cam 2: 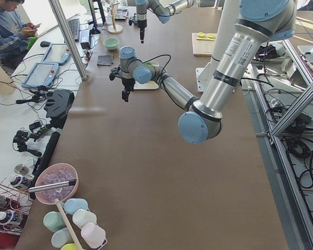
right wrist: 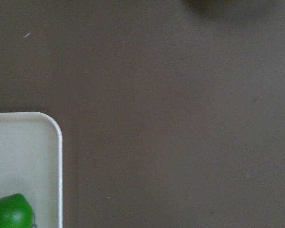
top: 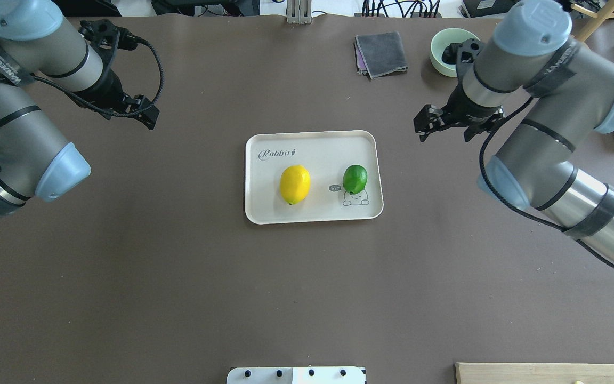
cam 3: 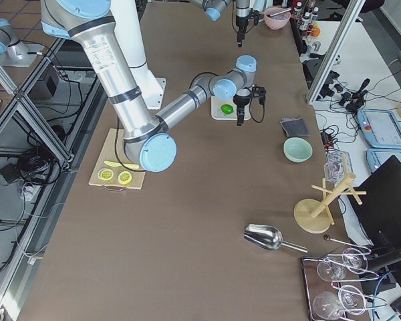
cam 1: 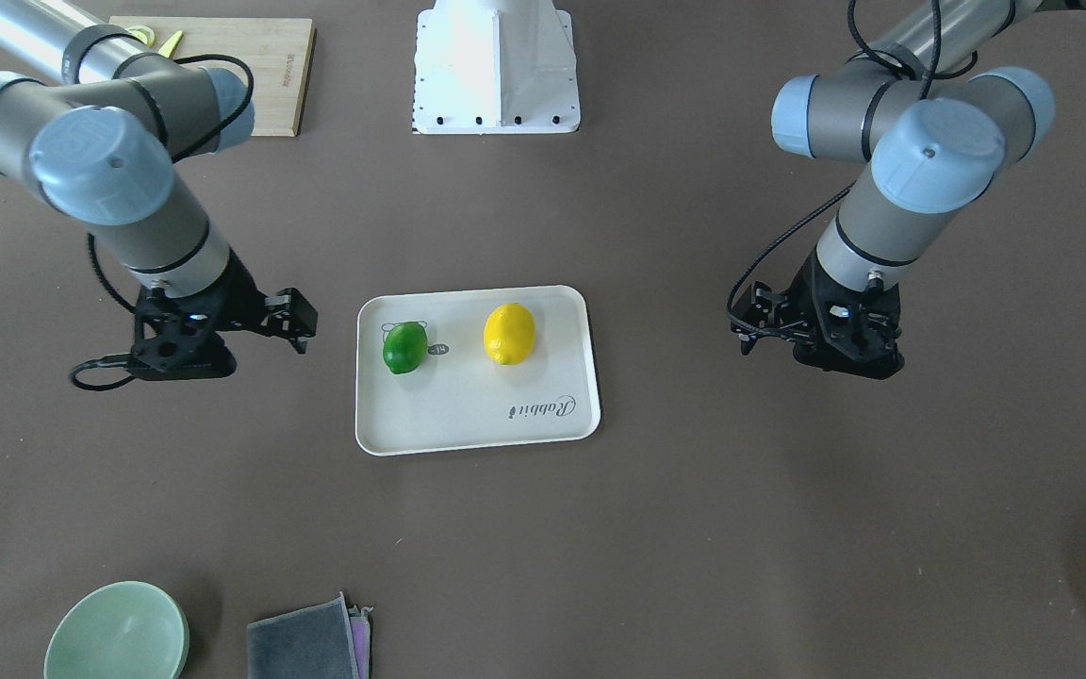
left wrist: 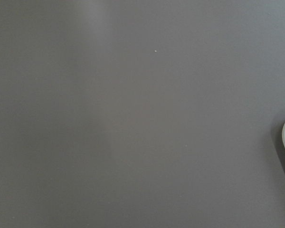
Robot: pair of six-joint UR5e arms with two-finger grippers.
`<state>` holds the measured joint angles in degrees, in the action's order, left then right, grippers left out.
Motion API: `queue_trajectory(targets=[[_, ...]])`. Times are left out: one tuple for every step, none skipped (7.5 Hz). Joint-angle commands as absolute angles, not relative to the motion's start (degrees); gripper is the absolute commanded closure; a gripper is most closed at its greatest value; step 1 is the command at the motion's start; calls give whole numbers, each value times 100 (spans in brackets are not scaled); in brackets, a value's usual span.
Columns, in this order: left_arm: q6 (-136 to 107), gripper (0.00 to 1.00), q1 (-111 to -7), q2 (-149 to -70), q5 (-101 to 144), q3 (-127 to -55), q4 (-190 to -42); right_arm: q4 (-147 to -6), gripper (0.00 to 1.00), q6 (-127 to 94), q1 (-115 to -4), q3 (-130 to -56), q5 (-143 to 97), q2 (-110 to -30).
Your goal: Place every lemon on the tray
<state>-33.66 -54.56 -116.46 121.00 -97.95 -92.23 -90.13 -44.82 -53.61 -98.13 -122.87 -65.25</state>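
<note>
The cream-white tray (cam 1: 477, 438) lies at the table's middle, and it shows in the overhead view (top: 312, 146) too. A bright yellow lemon (cam 1: 510, 333) (top: 295, 184) and a dark green lemon (cam 1: 405, 346) (top: 355, 178) both rest on it, apart from each other. My left gripper (cam 1: 750, 322) (top: 146, 111) hovers open and empty beside the tray on the yellow lemon's side. My right gripper (cam 1: 303, 322) (top: 427, 127) hovers open and empty on the green lemon's side. The right wrist view shows a tray corner (right wrist: 26, 137) and part of the green lemon (right wrist: 9, 213).
A wooden cutting board (cam 1: 251, 66) with lemon slices (cam 3: 115, 175) lies near the robot's base (cam 1: 496, 66). A pale green bowl (cam 1: 117, 632) and a folded grey cloth (cam 1: 303, 643) sit at the far edge.
</note>
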Motion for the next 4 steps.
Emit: queue_trajectory(targets=[[-2246, 3, -6149, -10964, 12225, -10263, -8799, -9193, 0, -2409, -6516, -9818, -12593, -7379], [-1484, 3, -6683, -10542, 12626, -10309, -8815, -9193, 0, -1529, -7122, -9739, -12925, -7809], [-711, 3, -7080, -10042, 12917, -10310, -8833, -9193, 0, -711, -7633, -9686, -13033, -8196], [-433, 3, -7232, -9672, 12946, -10327, -8859, -9193, 0, -216, -8047, -9659, -13034, -8540]])
